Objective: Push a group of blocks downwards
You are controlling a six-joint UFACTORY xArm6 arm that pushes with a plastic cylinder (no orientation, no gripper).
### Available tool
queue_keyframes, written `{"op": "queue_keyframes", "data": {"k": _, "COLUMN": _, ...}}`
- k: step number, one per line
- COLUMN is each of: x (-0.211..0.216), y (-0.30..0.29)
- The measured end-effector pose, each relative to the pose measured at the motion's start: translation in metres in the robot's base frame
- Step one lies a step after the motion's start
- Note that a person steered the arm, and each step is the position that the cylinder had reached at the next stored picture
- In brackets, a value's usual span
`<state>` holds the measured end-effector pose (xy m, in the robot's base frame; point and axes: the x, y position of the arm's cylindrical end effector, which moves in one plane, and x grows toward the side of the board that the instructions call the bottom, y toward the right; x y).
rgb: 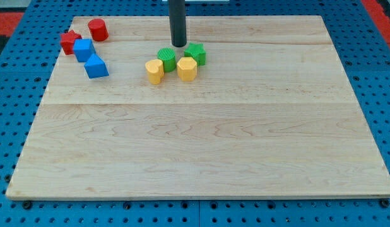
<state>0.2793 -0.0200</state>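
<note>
Your rod has no pincer at all, so there is nothing to call wide, narrow or holding; it ends in my tip [178,45], a plain dark end resting on the counter [201,151] near the far edge, a little left of that edge's middle

The group you are to push sits just on the near side of that end. It is a tight cluster of four: a green cylinder [166,58] and a green star-like block [195,53] form the back row, and a yellow block with a rounded top [154,71] and a yellow hexagonal block [187,69] form the front row. My tip stands between the two green ones and slightly behind them, close to both; you cannot tell from this view whether it touches either

That is the relation the move turns on: the cluster lies straight toward the near edge from my tip, so a stroke toward the near edge should carry it. The cluster's long axis runs left to right, wider than the rod, so judge that the outer yellow block with the rounded top may slip off to the left

Well apart, by the far left corner, sit a red cylinder [98,29], a second red block [70,41], a blue cube-like block [84,49] and a blue wedge-like block [96,66], off your line
</note>
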Motion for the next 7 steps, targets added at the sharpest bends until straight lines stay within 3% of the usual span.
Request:
{"op": "queue_keyframes", "data": {"k": 1, "x": 0.052, "y": 0.046}}
{"op": "queue_keyframes", "data": {"k": 2, "x": 0.030, "y": 0.052}}
{"op": "queue_keyframes", "data": {"k": 3, "x": -0.027, "y": 0.004}}
{"op": "queue_keyframes", "data": {"k": 4, "x": -0.004, "y": -0.061}}
{"op": "queue_keyframes", "data": {"k": 6, "x": 0.078, "y": -0.027}}
{"op": "queue_keyframes", "data": {"k": 7, "x": 0.064, "y": -0.040}}
